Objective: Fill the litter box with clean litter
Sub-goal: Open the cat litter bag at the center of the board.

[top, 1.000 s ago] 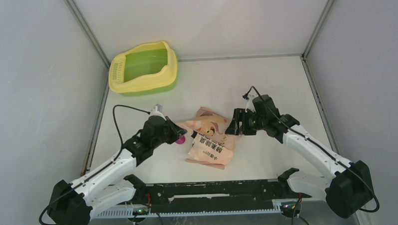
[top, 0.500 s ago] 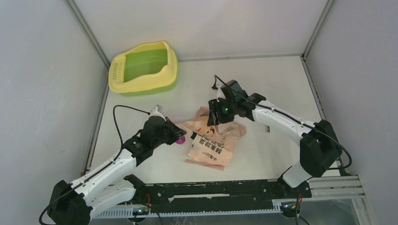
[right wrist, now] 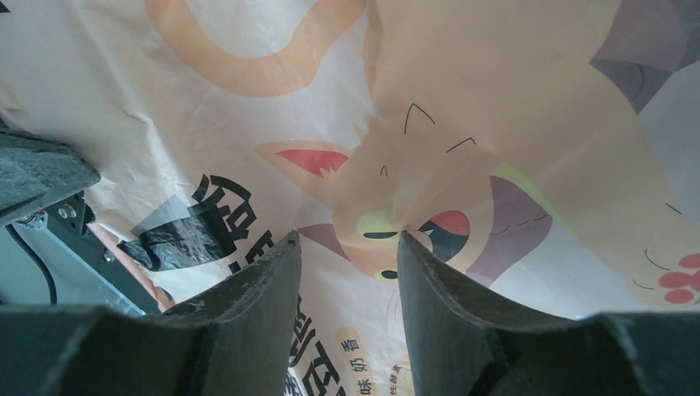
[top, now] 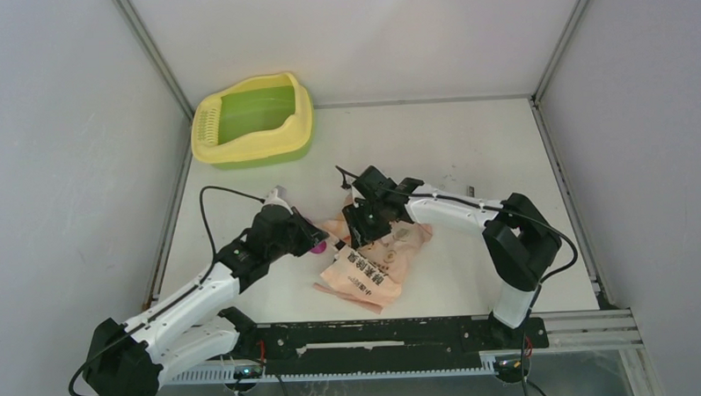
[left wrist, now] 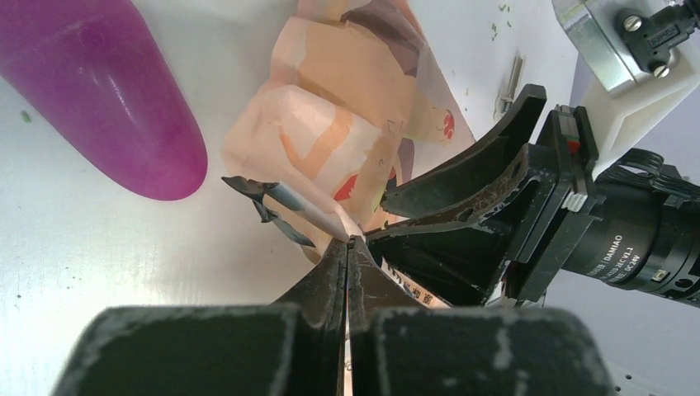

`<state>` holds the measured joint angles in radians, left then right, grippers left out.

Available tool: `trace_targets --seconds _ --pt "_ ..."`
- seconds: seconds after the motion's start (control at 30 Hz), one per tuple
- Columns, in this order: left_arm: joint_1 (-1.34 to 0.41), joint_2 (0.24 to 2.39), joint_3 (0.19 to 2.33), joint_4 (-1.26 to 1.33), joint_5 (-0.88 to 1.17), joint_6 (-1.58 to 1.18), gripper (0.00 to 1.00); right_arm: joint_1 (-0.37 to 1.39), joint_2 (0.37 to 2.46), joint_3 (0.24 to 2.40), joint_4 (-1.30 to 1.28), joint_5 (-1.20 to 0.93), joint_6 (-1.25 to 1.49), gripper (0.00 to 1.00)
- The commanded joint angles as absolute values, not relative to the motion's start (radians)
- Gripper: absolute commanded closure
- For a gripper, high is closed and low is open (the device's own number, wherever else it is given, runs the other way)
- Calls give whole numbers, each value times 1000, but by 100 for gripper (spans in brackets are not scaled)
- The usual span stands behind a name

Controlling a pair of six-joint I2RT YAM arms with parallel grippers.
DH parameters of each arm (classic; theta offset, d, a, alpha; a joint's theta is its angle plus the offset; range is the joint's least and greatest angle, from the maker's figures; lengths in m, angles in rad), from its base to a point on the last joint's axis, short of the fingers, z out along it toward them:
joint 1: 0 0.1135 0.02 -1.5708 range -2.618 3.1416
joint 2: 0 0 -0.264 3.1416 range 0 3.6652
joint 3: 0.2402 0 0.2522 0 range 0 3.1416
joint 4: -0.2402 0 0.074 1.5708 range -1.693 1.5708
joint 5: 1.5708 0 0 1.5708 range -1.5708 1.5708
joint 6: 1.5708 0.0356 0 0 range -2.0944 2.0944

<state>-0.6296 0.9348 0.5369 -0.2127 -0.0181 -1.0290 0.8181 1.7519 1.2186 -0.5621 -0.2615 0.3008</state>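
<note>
- At the 11 o'clock corner of the white desk point(top: 468, 150) sits the large rounded-rectangular plastic litter box point(top: 302, 112). It has a yellow rim and walls, a green basin and a slotted yellow grille at its 9 o'clock end. It stands well apart from both arms.
- Near the desk's middle, toward 6 o'clock, lies the flat pink-orange printed plastic bag point(top: 371, 268) point(left wrist: 330, 132) point(right wrist: 462, 107). It is crumpled and carries a cartoon cat face and dark lettering.
- At the bag's 9 o'clock side lies the glossy magenta plastic scoop point(top: 317, 248) point(left wrist: 107, 91), its rounded end pointing at the bag.
- The left pincer point(top: 327, 241) point(left wrist: 348, 246) reaches in from 7 o'clock with its fingers pressed together. A pointed fold of the bag's 9 o'clock edge runs right into its tips and is pinched there. The scoop lies just beside it, not touching.
- The right pincer point(top: 355, 236) point(right wrist: 347, 239) point(left wrist: 378, 216) reaches across from 3 o'clock and comes down on the bag's 12 o'clock end.
- Its fingers are spread, both tips pressing into the printed film beside the cat's face, with film lying across the gap. I cannot tell whether any of it is gripped.
- The two pincers sit close together, tips almost facing each other.
- In the left wrist view, a few tiny dark specks of loose litter point(left wrist: 25, 116) dot the bare desk near the scoop.
</note>
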Motion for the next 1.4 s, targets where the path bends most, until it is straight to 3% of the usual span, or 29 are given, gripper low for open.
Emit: trace_targets --seconds 0.0,0.27,0.6,1.13,1.17,1.23,1.37 --pt "-622 902 547 -159 -10 -1026 100 846 1763 1253 -555 -256 291 46" --pt "-622 888 502 -153 -8 -1036 100 845 1766 1253 -547 -295 302 46" --pt "-622 883 445 -131 -13 -1046 100 797 1649 1254 -569 -315 305 37" --pt "-622 904 452 -104 -19 -1052 100 828 1700 1290 -568 -326 317 40" --pt "-622 907 451 -100 -17 -1053 97 830 1706 1290 -567 -327 316 40" --pt "-622 911 451 -93 -15 -1055 82 831 1709 1289 -565 -329 318 40" --pt "-622 920 455 -87 -19 -1054 71 827 1713 1289 -565 -331 316 40"
